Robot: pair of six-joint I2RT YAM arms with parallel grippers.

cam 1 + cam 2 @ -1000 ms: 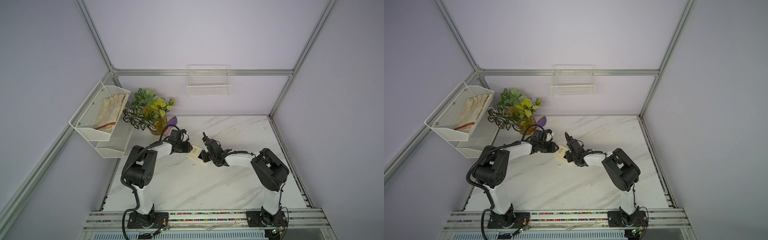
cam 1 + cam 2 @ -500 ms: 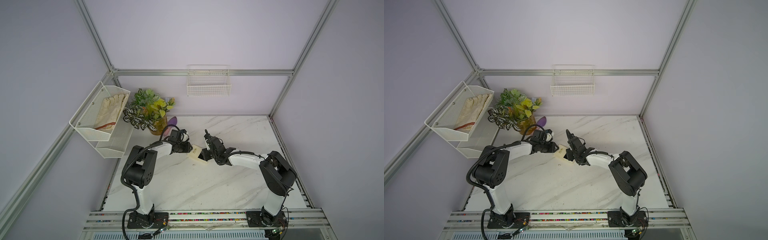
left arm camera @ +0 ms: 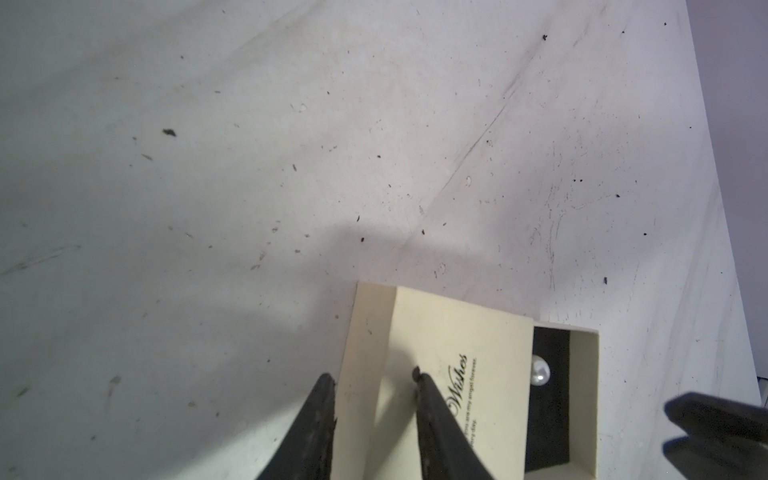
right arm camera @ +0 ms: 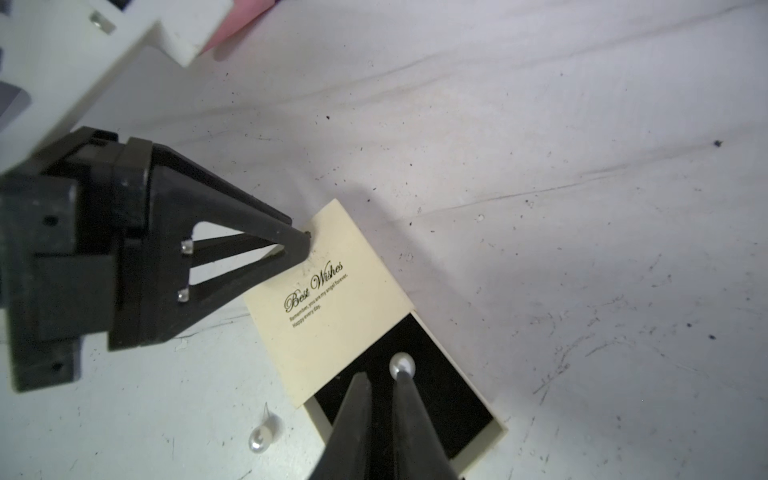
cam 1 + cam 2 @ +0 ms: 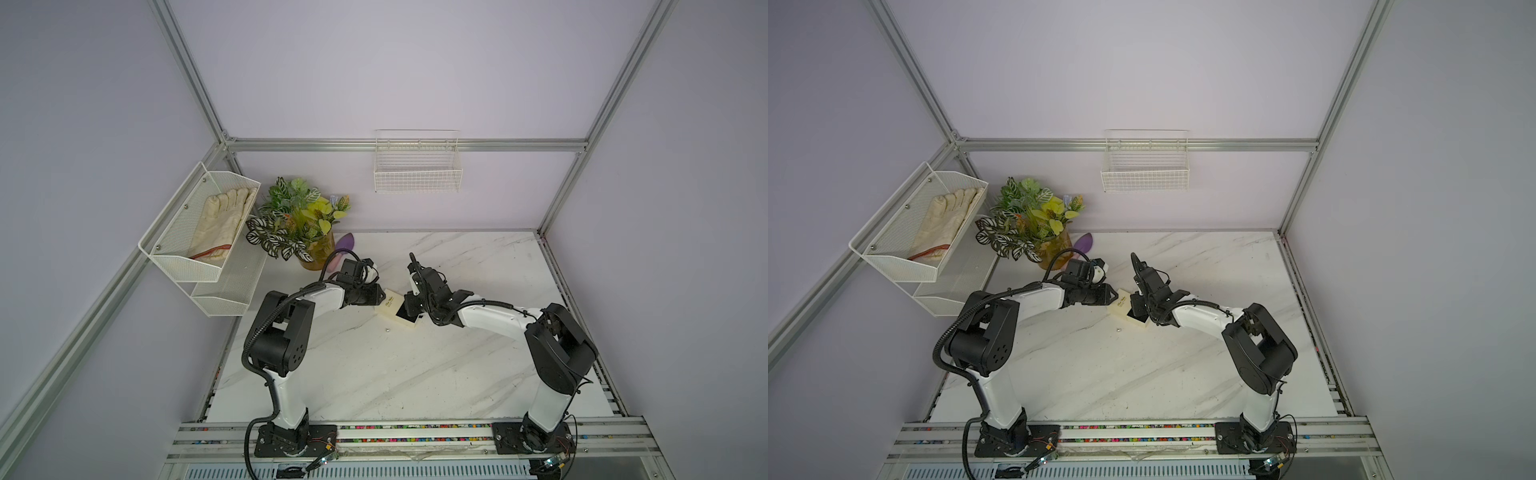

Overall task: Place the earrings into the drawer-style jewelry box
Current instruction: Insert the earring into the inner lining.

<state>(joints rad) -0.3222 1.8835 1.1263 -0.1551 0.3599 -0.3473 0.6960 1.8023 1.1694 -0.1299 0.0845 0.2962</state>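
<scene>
In a top view the left gripper (image 5: 381,297) pins the box (image 5: 390,307), likely so it cannot slide; its tray (image 5: 409,325) is out.

Left wrist: its jaws clamp across the box's edge, and one earring (image 3: 541,371) lies in the tray.

Right wrist: the right gripper (image 4: 381,375) hangs over the tray, jaws a slit apart, empty. The second earring (image 4: 261,440) lies on the table (image 4: 582,124) beside the box, with the left gripper close by.

cream jewelry box (image 4: 328,307), black tray (image 4: 451,399) slid open under the right gripper (image 4: 380,376), one pearl earring (image 4: 402,362) sitting inside right at its tip, other earring (image 4: 261,440) loose just beside the box
</scene>
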